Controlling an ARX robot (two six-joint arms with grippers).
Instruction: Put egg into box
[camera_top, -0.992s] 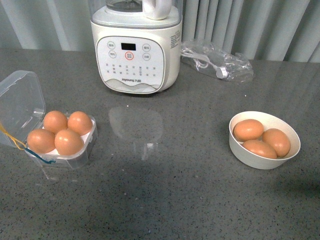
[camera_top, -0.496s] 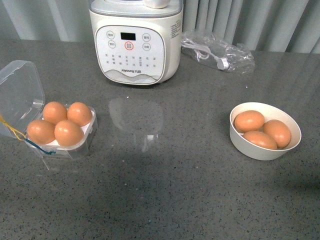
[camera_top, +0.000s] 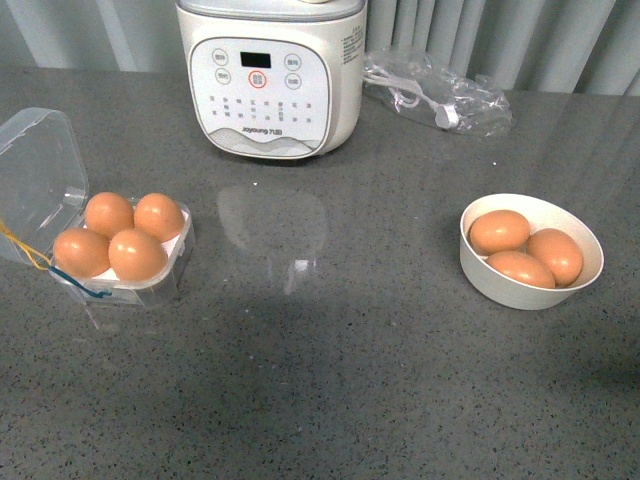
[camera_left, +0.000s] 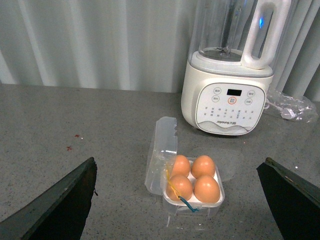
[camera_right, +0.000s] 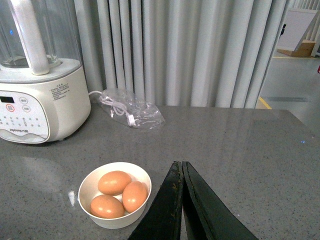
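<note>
**Box.** The box (camera_top: 165, 285) sits on the surface (camera_top: 330, 390) at the robot's left. Its lid (camera_top: 40, 180) is thrown back on the hinge, which leaves the tray open from above. All four slots hold an egg, each seated small end down in its hole, so none can roll. Yellow and blue strings (camera_top: 30, 262) trail at the tray's outer edge, clear of the slots.

**Egg.** We cannot tell the egg (camera_top: 137, 255) from its three neighbours. We judge it to be one of the four seated in the box, since no egg lies loose on the surface and neither gripper holds one.

**Bowl.** The bowl (camera_top: 500, 295) stands well apart at the robot's right. It holds three more eggs, resting against one another and kept in by its wall.

**Grippers.** Neither arm shows in the front view. In the left wrist view the left gripper (camera_left: 178, 161) is spread wide and empty, raised back from the box and facing it. In the right wrist view the right gripper (camera_right: 181, 165) has its fingers pressed together with nothing between them, held back from the bowl.

**Other items.** A blender (camera_top: 270, 80) and a clear bag (camera_top: 440, 100) with a cable in it stand at the rear, out of the working path.

**Finding.** With no slot free, we judge the placing done. Only the lid is left unclosed.
</note>
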